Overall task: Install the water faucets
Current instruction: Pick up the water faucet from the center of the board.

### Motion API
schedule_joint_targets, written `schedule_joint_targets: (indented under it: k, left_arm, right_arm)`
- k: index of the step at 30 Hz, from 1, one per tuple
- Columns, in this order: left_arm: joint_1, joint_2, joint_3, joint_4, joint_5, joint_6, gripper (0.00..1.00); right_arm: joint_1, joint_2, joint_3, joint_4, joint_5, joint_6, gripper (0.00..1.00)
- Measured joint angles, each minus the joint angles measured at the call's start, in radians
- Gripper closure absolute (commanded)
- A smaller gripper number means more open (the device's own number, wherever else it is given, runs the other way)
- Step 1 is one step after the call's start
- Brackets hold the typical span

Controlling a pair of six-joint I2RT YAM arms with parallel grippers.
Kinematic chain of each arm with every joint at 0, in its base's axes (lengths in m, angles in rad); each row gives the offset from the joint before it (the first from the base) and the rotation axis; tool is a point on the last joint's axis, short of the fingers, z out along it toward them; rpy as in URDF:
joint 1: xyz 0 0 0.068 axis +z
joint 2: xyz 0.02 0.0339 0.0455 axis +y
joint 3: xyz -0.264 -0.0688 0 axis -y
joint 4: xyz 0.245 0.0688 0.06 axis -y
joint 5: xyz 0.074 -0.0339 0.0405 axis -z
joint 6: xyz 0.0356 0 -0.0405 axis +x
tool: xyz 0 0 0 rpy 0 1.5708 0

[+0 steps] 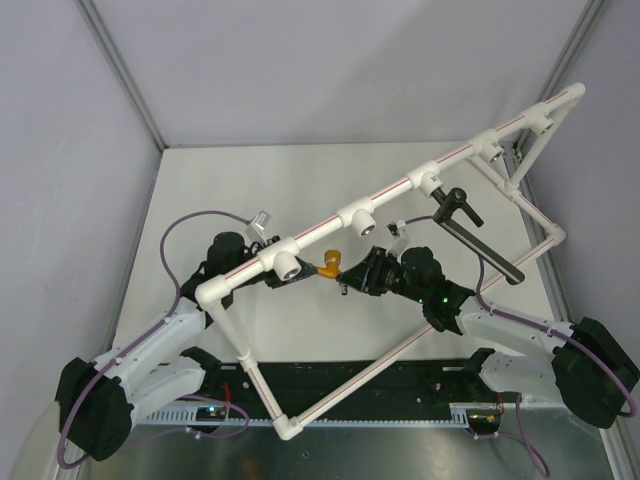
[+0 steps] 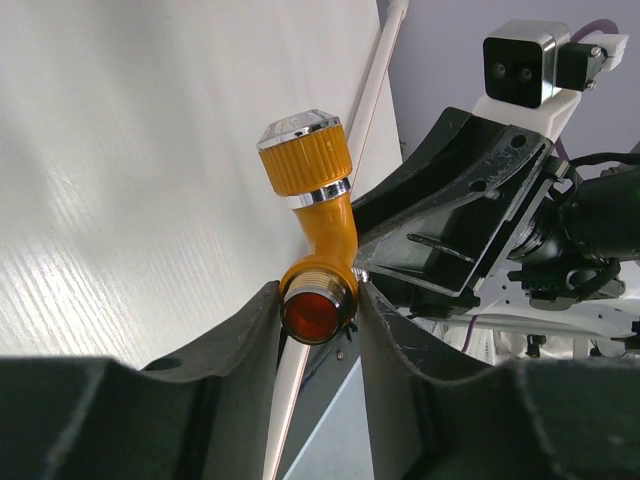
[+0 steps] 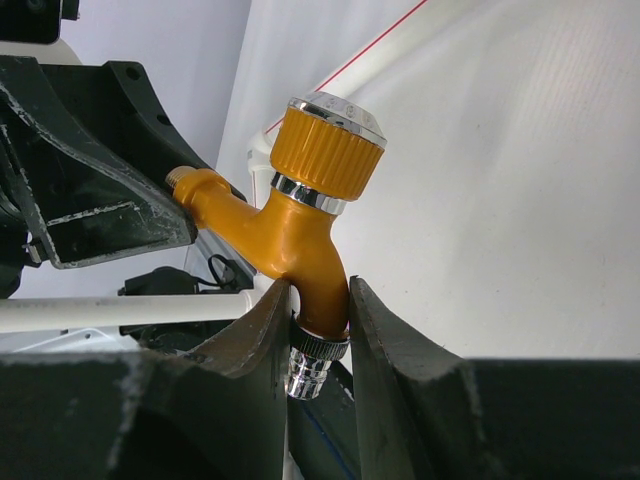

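The small orange-brass water faucet (image 1: pixel 328 265) with its ridged knob hangs in the air between both grippers, just right of an open socket (image 1: pixel 288 264) on the white pipe frame (image 1: pixel 380 205). My left gripper (image 2: pixel 318 305) is shut on the faucet's (image 2: pixel 322 225) threaded inlet end. My right gripper (image 3: pixel 320 320) is shut on the faucet's (image 3: pixel 300 235) spout, just above its chrome tip. The larger black faucet (image 1: pixel 455 205) sticks out from a socket further up the frame, and its long arm (image 1: pixel 490 250) slants down to the right.
The frame's top pipe runs diagonally from lower left to upper right with several sockets along it. A lower pipe (image 1: pixel 400 345) crosses beneath the right arm. Grey walls close in the white table (image 1: pixel 250 180).
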Motion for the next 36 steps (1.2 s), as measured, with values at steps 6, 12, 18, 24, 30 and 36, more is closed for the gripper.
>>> schedule_joint_targets:
  k: [6, 12, 18, 24, 30, 36]
  left_arm:
    - [0.0, 0.002, 0.0, 0.0, 0.0, 0.0, 0.56]
    - [0.0, 0.002, 0.0, 0.0, 0.0, 0.0, 0.49]
    - [0.0, 0.007, 0.0, 0.0, -0.001, 0.0, 0.47]
    - [0.0, 0.016, 0.001, 0.0, -0.003, 0.0, 0.5]
    - [0.0, 0.022, 0.013, 0.0, -0.006, 0.0, 0.56]
    - [-0.002, 0.027, 0.019, 0.002, -0.01, 0.0, 0.6]
  right_arm:
    - [0.0, 0.0, 0.0, 0.0, 0.0, 0.0, 1.0]
    - [0.0, 0.0, 0.0, 0.0, 0.0, 0.0, 1.0]
    - [0.0, 0.0, 0.0, 0.0, -0.001, 0.0, 1.0]
    - [0.0, 0.0, 0.0, 0.0, -0.001, 0.0, 1.0]
    - [0.0, 0.001, 0.0, 0.0, -0.002, 0.0, 1.0]
    - [0.0, 0.003, 0.0, 0.0, -0.006, 0.0, 1.0]
